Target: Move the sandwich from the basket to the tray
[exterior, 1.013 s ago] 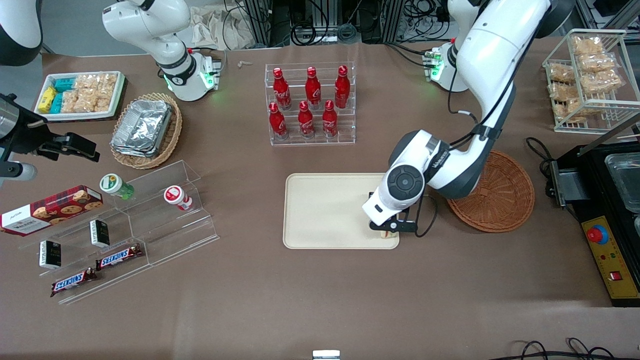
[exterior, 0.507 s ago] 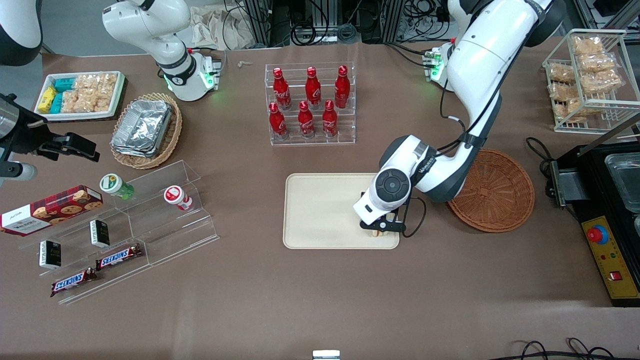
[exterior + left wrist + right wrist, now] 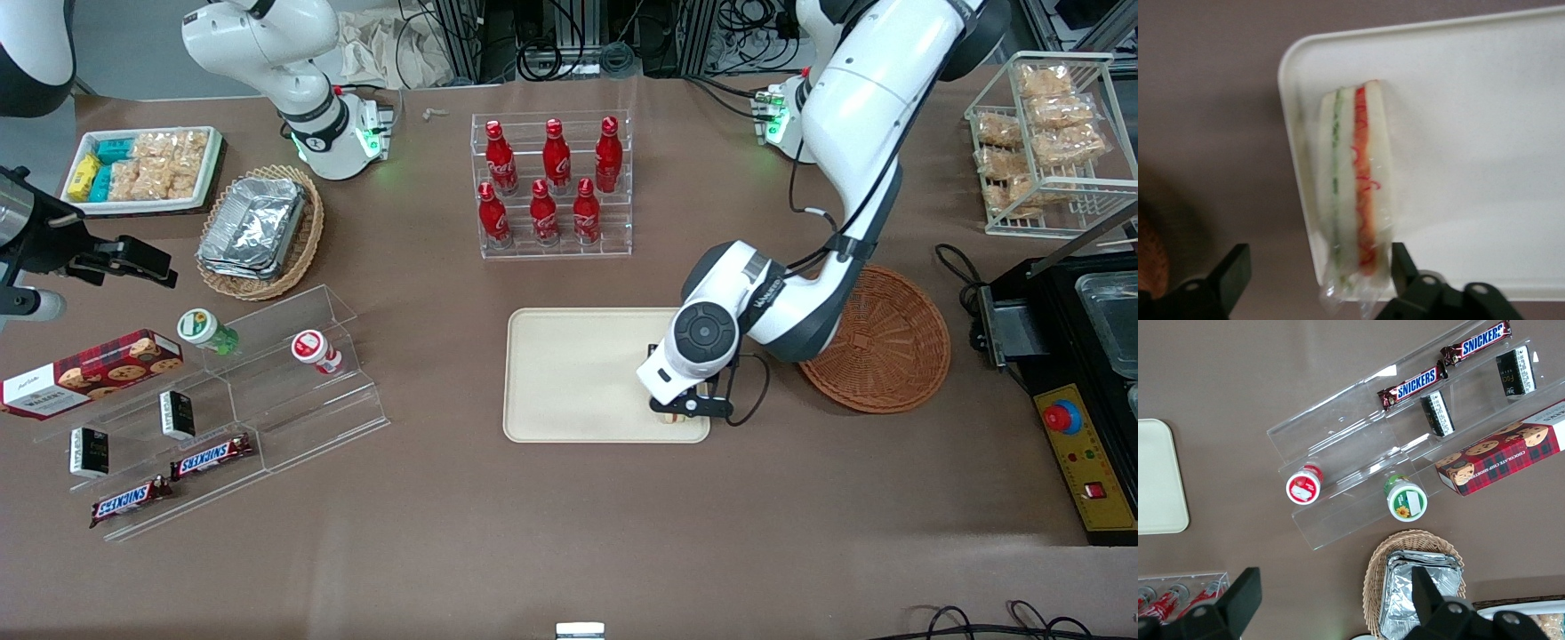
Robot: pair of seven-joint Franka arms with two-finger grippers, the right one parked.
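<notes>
My jaws are now spread wide, and my gripper [image 3: 1318, 280] hangs just above the sandwich [image 3: 1355, 200], no longer pinching it. It has been let go and lies on the tray [image 3: 569, 382], at the corner nearest the basket [image 3: 889, 342]. I judge the placing done. The basket looks empty.

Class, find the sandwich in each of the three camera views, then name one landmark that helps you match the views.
Front view: sandwich lies on the tray, at its corner nearest the basket, mostly hidden under the open gripper.
Left wrist view: sandwich on the tray corner, between the gripper's fingers.
Right wrist view: not in it.
Shared landmark: the cream tray.
</notes>
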